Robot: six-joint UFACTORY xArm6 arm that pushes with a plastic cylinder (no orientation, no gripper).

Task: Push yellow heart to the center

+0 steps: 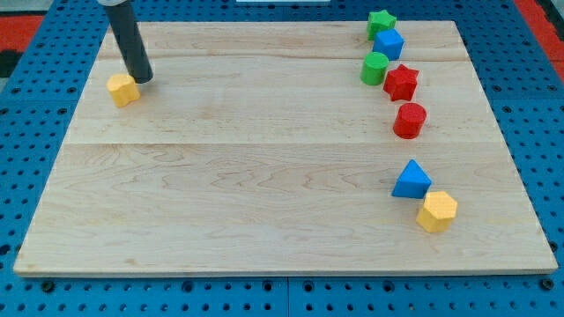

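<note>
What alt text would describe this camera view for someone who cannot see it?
A dark rod's tip rests just right of and above a small yellow heart block near a wooden board's upper left. Seven other coloured blocks stand along the view's right side.

Rod entered from the top edge of the view, far left of the scene. Only the rod was visible; the arm above it was cut off by the frame. Rod was dark, straight and cylindrical, with a pale grey fitting just showing where it met the frame edge. It leaned slightly, the upper end further left than the lower end. My tip (142, 79) sat low, at table height, in the far left corner region. Contact with the surface could not be confirmed from this single view. No joints, wrist or cabling were visible. Rod surface looked smooth and matte, with a faint highlight along its left side.
</note>
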